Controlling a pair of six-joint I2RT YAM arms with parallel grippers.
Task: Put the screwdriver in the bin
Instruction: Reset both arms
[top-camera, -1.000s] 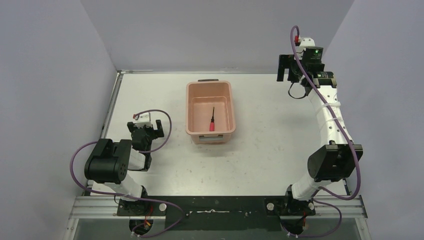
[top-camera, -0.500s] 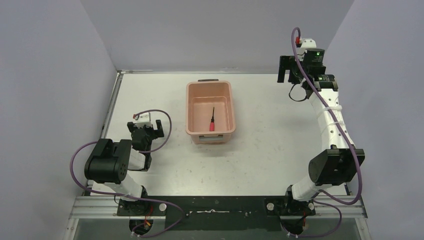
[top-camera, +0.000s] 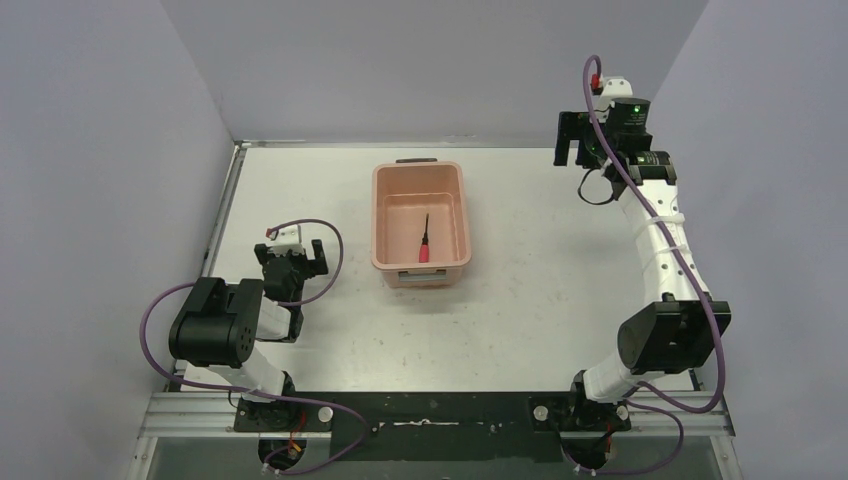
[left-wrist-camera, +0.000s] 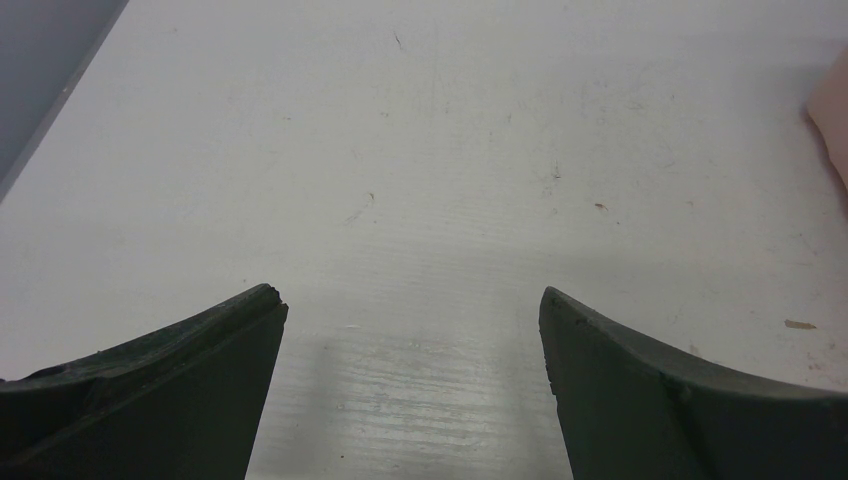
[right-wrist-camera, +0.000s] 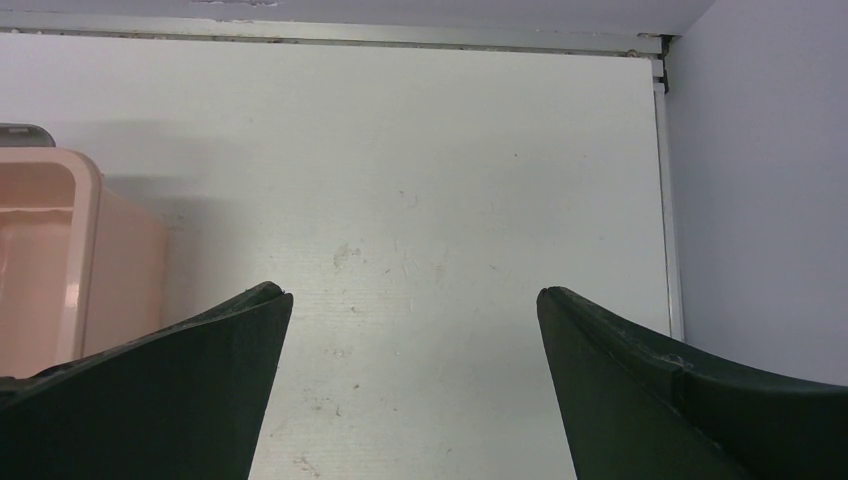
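The screwdriver (top-camera: 425, 243), red handle and thin black shaft, lies on the floor of the salmon-pink bin (top-camera: 384, 215) in the middle of the table, handle toward the near end. My left gripper (top-camera: 292, 262) is open and empty, low over the table left of the bin. My right gripper (top-camera: 575, 148) is open and empty, raised at the far right corner, well away from the bin. In the right wrist view a corner of the bin (right-wrist-camera: 60, 250) shows at the left, beside the open gripper (right-wrist-camera: 412, 295). The left wrist view shows my open gripper (left-wrist-camera: 412, 295) over bare table.
Grey walls enclose the table on the left, back and right. The table's far edge strip (right-wrist-camera: 400, 38) and right edge (right-wrist-camera: 663, 200) lie close to my right gripper. A pink sliver of the bin (left-wrist-camera: 835, 110) shows at the right of the left wrist view.
The right arm has shifted very slightly to the right; its gripper stays at the far right corner. The left arm, the bin and the screwdriver have not moved.
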